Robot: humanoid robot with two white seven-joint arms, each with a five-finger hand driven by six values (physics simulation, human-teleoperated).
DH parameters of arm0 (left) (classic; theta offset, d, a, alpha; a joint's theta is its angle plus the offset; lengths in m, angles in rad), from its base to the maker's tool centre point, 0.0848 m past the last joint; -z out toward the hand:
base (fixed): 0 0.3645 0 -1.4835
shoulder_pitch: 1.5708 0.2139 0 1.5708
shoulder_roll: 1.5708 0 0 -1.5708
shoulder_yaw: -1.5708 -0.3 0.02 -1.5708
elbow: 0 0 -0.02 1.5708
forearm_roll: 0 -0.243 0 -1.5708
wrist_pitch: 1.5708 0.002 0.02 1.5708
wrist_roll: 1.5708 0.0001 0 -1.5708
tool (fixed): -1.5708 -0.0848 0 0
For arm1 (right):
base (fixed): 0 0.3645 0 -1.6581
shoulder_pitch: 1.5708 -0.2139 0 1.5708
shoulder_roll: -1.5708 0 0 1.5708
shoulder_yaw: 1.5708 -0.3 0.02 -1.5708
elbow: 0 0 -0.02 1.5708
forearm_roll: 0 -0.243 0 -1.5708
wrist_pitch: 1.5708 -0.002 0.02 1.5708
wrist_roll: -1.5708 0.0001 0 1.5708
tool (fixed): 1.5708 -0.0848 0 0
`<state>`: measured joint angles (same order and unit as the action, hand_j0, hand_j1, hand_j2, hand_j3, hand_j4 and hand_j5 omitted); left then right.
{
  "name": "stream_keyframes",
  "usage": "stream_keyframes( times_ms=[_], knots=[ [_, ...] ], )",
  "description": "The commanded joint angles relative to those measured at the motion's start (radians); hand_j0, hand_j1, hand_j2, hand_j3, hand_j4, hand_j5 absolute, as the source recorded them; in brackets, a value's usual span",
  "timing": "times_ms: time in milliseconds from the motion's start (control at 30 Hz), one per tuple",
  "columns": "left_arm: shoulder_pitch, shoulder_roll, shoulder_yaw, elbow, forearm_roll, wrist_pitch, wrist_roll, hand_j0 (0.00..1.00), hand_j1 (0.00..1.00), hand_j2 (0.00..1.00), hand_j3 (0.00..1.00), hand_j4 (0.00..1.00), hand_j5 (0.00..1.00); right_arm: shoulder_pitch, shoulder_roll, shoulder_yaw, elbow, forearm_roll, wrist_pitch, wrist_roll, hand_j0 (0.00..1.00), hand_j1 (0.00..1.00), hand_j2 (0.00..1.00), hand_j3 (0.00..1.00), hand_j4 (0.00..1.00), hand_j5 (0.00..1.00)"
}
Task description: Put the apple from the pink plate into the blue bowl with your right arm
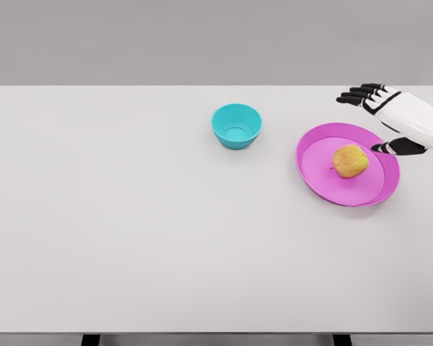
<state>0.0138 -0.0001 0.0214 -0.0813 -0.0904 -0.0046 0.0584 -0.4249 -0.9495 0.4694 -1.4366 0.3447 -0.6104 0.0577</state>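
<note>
A yellow-orange apple [350, 161] lies on the pink plate [317, 169] at the right of the white table. The blue bowl [237, 126] stands empty to the plate's left, a little farther back. My right hand [372, 122] hovers over the plate's far right rim, just right of the apple and apart from it. Its black fingers [357, 95] are spread toward the left and its thumb [393, 148] points at the apple. It holds nothing. The left arm does not show.
The white table [130, 231] spans the view, with its far edge along the grey wall and its front edge near the bottom of the picture.
</note>
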Motion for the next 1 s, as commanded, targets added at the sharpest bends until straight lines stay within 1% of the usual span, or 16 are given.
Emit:
stream_keyframes(
  times_ms=[0,67,100,133,200,233,267,300,433,533,633,700,800,867,900,967],
  knots=[
    [0.0,0.0,0.0,0.0,0.0,0.0,0.0,1.0,1.0,1.0,1.0,1.0,1.0,0.0,-0.003,0.0,-0.004,-0.007,0.0,0.001,1.0,1.0,1.0,1.0,1.0,1.0],
    [0.0,0.0,0.0,0.0,0.0,0.0,0.0,1.0,1.0,1.0,1.0,1.0,1.0,0.002,-0.012,-0.017,0.005,-0.009,0.0,0.001,1.0,1.0,1.0,1.0,1.0,1.0],
    [0.0,0.0,0.0,0.0,0.0,0.0,0.0,1.0,1.0,1.0,1.0,1.0,1.0,0.012,-0.012,-0.017,0.041,-0.009,0.0,0.001,1.0,1.0,1.0,1.0,1.0,1.0],
    [0.0,0.0,0.0,0.0,0.0,0.0,0.0,1.0,1.0,1.0,1.0,1.0,1.0,0.014,-0.012,-0.015,0.042,-0.007,0.0,0.007,1.0,1.0,1.0,1.0,1.0,1.0],
    [0.0,0.0,0.0,0.0,0.0,0.0,0.0,1.0,1.0,1.0,1.0,1.0,1.0,0.002,-0.015,-0.035,0.035,-0.009,0.0,0.234,1.0,1.0,1.0,1.0,1.0,1.0],
    [0.0,0.0,0.0,0.0,0.0,0.0,0.0,1.0,1.0,1.0,1.0,1.0,1.0,0.009,-0.014,-0.093,0.022,-0.01,0.0,0.364,1.0,1.0,1.0,1.0,1.0,1.0],
    [0.0,0.0,0.0,0.0,0.0,0.0,0.0,1.0,1.0,1.0,1.0,1.0,1.0,0.002,-0.012,-0.113,0.015,-0.016,0.0,0.496,1.0,1.0,1.0,1.0,1.0,1.0],
    [0.0,0.0,0.0,0.0,0.0,0.0,0.0,1.0,1.0,1.0,1.0,1.0,1.0,0.0,-0.012,-0.115,0.015,-0.016,0.0,0.539,1.0,1.0,1.0,1.0,1.0,1.0],
    [0.0,0.0,0.0,0.0,0.0,0.0,0.0,1.0,1.0,1.0,1.0,1.0,1.0,-0.041,0.002,-0.104,0.016,-0.016,0.0,0.553,1.0,1.0,1.0,1.0,1.0,1.0],
    [0.0,0.0,0.0,0.0,0.0,0.0,0.0,1.0,1.0,1.0,1.0,1.0,1.0,-0.133,0.034,0.012,0.051,-0.01,0.0,0.553,1.0,1.0,1.0,1.0,1.0,1.0],
    [0.0,0.0,0.0,0.0,0.0,0.0,0.0,1.0,1.0,1.0,1.0,1.0,1.0,-0.199,0.089,0.092,0.133,-0.006,0.0,0.553,1.0,1.0,1.0,1.0,1.0,1.0],
    [0.0,0.0,0.0,0.0,0.0,0.0,0.0,1.0,1.0,1.0,1.0,1.0,1.0,-0.199,0.092,0.095,0.173,-0.003,0.0,0.553,1.0,1.0,1.0,1.0,1.0,1.0],
    [0.0,0.0,0.0,0.0,0.0,0.0,0.0,1.0,1.0,1.0,1.0,1.0,1.0,-0.207,0.092,0.101,0.193,-0.003,0.0,0.553,1.0,1.0,1.0,1.0,1.0,1.0],
    [0.0,0.0,0.0,0.0,0.0,0.0,0.0,1.0,1.0,1.0,1.0,1.0,1.0,-0.228,0.124,0.117,0.214,-0.003,0.0,0.553,1.0,1.0,1.0,1.0,1.0,1.0],
    [0.0,0.0,0.0,0.0,0.0,0.0,0.0,1.0,1.0,1.0,1.0,1.0,1.0,-0.25,0.129,0.147,0.237,-0.003,0.0,0.553,1.0,1.0,1.0,1.0,1.0,1.0],
    [0.0,0.0,0.0,0.0,0.0,0.0,0.0,1.0,1.0,1.0,1.0,1.0,1.0,-0.253,0.14,0.158,0.255,-0.003,0.0,0.553,1.0,1.0,1.0,1.0,1.0,1.0]
  ],
)
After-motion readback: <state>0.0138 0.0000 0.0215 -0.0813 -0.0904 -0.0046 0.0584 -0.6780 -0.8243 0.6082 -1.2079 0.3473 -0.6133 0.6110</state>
